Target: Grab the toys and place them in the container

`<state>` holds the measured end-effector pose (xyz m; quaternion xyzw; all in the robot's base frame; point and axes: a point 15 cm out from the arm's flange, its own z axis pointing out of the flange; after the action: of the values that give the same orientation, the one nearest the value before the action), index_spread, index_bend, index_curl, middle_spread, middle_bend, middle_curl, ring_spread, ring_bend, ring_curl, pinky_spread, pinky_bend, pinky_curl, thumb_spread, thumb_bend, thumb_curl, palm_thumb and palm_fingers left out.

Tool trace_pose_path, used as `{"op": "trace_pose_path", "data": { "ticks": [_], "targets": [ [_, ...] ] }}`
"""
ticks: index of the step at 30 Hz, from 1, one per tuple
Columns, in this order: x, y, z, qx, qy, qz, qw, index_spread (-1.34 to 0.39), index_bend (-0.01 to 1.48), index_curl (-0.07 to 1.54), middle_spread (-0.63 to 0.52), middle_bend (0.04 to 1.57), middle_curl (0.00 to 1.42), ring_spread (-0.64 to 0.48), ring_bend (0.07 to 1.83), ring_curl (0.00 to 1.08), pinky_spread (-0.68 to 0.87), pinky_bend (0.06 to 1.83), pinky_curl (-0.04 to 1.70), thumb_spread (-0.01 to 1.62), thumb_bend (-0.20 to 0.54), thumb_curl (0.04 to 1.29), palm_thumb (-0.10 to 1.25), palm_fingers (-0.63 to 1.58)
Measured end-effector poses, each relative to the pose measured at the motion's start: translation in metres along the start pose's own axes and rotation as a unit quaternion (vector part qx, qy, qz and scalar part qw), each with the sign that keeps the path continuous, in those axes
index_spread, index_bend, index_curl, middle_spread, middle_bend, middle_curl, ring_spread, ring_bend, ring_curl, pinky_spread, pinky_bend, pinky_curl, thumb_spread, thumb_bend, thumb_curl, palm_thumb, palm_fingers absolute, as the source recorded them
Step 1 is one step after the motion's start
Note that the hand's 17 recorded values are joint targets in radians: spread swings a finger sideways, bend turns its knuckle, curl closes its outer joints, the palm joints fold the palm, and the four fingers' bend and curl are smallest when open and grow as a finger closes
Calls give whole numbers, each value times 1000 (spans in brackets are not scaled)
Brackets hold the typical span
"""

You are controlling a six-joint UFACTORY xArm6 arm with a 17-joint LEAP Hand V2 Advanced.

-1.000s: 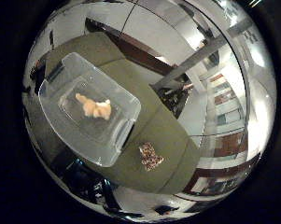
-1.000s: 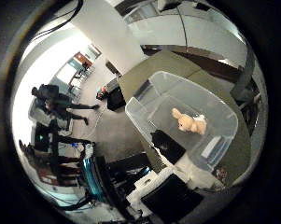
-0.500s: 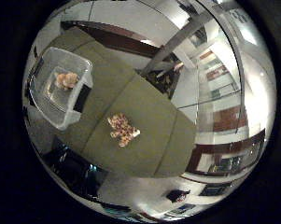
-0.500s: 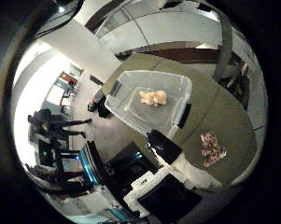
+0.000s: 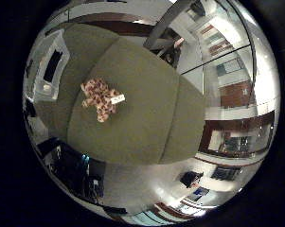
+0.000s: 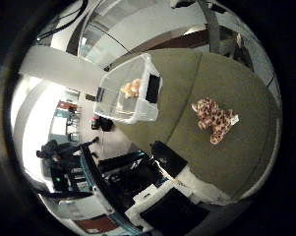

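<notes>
From where I sat, the largest thing in both palm views was the olive-green table [image 5: 146, 118], made of at least three tops pushed together with seams between them; its far edges were in sight in each view. On one end of it stood the clear plastic container [image 6: 119, 109], open at the top, with a dark panel on the side facing the middle of the table. Only a sliver of that container showed in the little finger side view, cut off at the rim. Inside it lay a small tan plush toy [image 6: 131, 88], too small for me to make out more than its colour and a rough lumpy shape. Out on the bare table, well apart from the container, lay the spotted plush toy [image 5: 100, 98], flat, limbs spread, with a white tag beside its body. White and black parts of the robot hand [image 6: 174, 194] showed in the thumb side view, but I could not tell from them whether the fingers were spread or curled. Nothing was in contact with the spotted toy.
</notes>
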<state>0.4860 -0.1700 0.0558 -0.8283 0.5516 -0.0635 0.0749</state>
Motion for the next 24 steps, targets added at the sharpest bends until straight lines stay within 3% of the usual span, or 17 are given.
{"op": "trace_pose_path", "data": {
  "ticks": [24],
  "targets": [
    [26, 15, 175, -64, -48, 6, 997, -422, 179, 303, 21, 188, 304, 156, 285, 255, 367, 557, 112, 1039, -25, 309, 551, 64]
  ]
}}
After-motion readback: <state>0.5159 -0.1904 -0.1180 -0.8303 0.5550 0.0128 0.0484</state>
